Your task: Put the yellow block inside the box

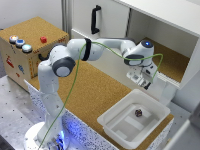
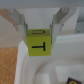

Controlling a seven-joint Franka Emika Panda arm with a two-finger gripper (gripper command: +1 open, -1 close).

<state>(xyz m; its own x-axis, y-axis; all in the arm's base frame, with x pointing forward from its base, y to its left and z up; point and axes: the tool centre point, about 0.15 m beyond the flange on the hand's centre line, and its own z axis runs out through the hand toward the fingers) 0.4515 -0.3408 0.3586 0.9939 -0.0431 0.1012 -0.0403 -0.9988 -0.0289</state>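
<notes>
Above the far rim of the one white box (image 1: 131, 120), the single pincer (image 1: 142, 77) grips one yellow block (image 2: 41, 42) between its two fingers (image 2: 59, 24), clear of the box. The wrist view shows the block's face marked with dark letter-like lines and the box's rim just below it. One small dark block (image 1: 139, 113) lies inside the box. On the cork tabletop (image 1: 95, 92) stands one cork-covered box (image 1: 30, 47) carrying three coloured buttons and a red block.

- Cork-covered box (image 1: 30, 50) at the exterior view's left, coloured buttons (image 1: 21, 43) on top
- White cabinet (image 1: 145, 30) behind, black handle (image 1: 95, 20) upright
- Small dark block (image 1: 139, 113) lying alone
- Cork mat (image 1: 95, 90) underneath
</notes>
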